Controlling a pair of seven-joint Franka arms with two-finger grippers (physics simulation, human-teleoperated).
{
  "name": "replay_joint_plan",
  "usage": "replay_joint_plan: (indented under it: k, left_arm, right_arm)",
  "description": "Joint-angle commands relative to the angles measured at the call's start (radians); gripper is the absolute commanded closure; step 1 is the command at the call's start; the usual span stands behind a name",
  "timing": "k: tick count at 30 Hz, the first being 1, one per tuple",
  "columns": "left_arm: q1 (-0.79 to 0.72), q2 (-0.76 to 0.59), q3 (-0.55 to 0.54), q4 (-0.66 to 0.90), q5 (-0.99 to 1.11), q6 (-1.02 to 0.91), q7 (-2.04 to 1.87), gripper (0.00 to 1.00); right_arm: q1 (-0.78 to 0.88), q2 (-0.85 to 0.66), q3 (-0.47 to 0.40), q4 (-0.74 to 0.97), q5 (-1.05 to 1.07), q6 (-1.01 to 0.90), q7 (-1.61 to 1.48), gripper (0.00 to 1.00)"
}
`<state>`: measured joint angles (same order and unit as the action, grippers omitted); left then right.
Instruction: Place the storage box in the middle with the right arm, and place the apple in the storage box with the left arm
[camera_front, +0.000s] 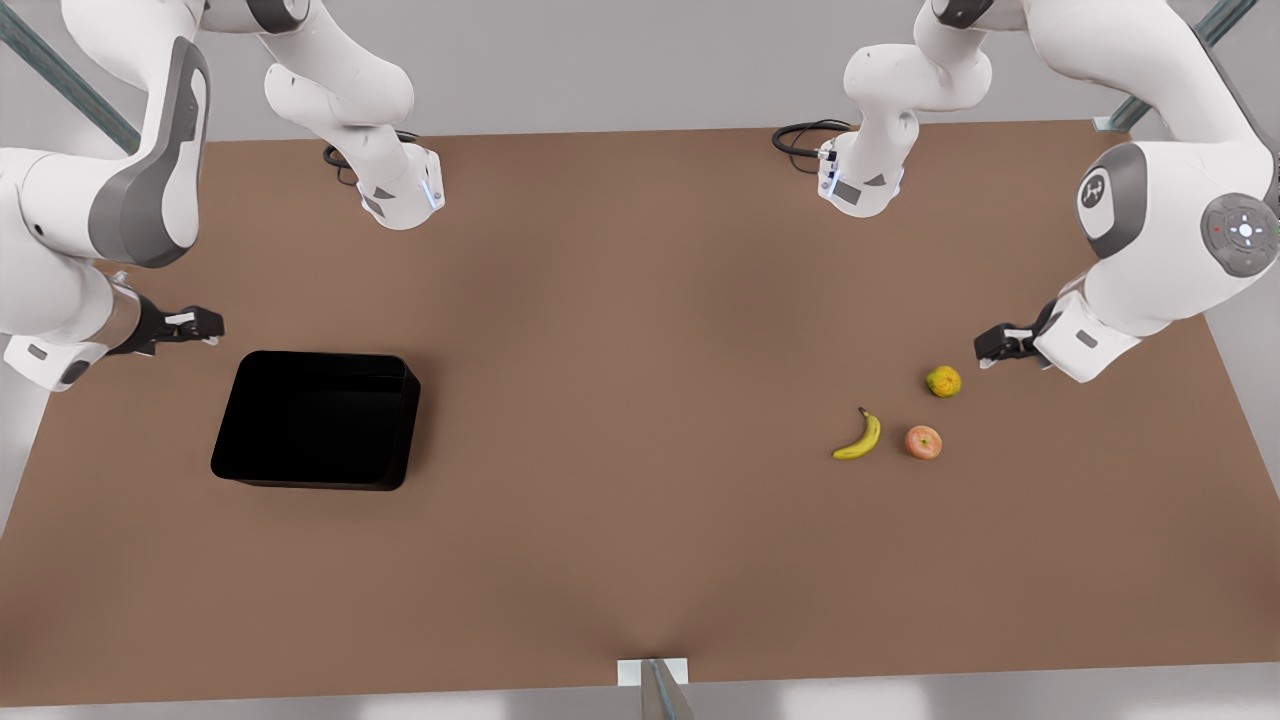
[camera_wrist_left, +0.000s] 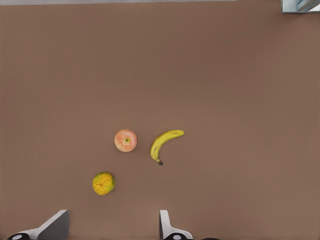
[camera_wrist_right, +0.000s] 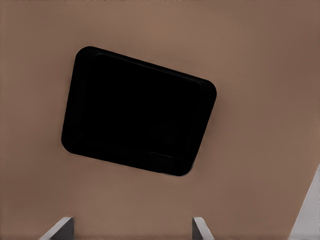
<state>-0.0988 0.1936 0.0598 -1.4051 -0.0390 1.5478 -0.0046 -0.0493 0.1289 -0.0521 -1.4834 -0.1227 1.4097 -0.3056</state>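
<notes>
**A:** Front view first, taking the storage box (camera_front: 315, 420) as the landmark: where does everything lie from it, nearest outward?

**B:** Nearest is the right gripper (camera_front: 205, 325), just off the box's far corner on the front view's left, held above the table (camera_front: 640, 560) and not touching the box. In the right wrist view its 2 fingertips (camera_wrist_right: 57, 227) stand wide apart, with the box (camera_wrist_right: 140, 122) ahead of them and empty.

**A:** And the box's long axis?

**B:** Roughly across the table, slightly skewed. The middle of the table lies on the box's other side from that gripper, so I judge the box must be carried toward the front view's right.

**A:** Farther out?

**B:** Well apart from the box, past the table's middle, sit 3 fruits: the banana (camera_front: 859, 437) closest to the box, then the apple (camera_front: 923, 441) just beside it, then the yellow-green fruit (camera_front: 943, 381). Beyond them waits the left gripper (camera_front: 990, 350), close to the yellow-green fruit.

**A:** Its state?

**B:** Spread wide and empty in the left wrist view, fingertips (camera_wrist_left: 55, 225) showing, with the apple (camera_wrist_left: 125, 140) lying past the yellow-green fruit (camera_wrist_left: 103, 183).
</notes>
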Motion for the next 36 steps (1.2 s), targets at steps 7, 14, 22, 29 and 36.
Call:
replay_joint_plan:
  k: [7,14,22,29,36]
  left_arm:
    - [0.004,0.222,0.003,0.164,-0.053,-0.018,-0.237,0.0]
    - [0.1,0.447,0.113,0.055,-0.832,0.066,-0.843,0.0]
    - [0.148,0.546,0.175,0.011,-1.09,-0.087,-1.126,0.0]
    - [0.137,0.567,0.198,-0.029,-0.98,-0.089,-1.117,0.0]
    - [0.134,0.612,0.189,-0.043,-0.894,0.012,-1.072,0.0]
  right_arm:
    - [-0.087,0.038,-0.041,-0.313,0.0,0.376,0.005,0.0]
    - [-0.096,0.165,-0.136,-0.542,0.064,0.689,-0.075,0.0]
    - [-0.095,0.285,-0.192,-0.541,0.081,0.726,-0.11,0.0]
    - [-0.087,0.325,-0.193,-0.541,0.081,0.741,-0.11,0.26]
    - [-0.089,0.333,-0.193,-0.537,0.078,0.726,-0.112,0.6]
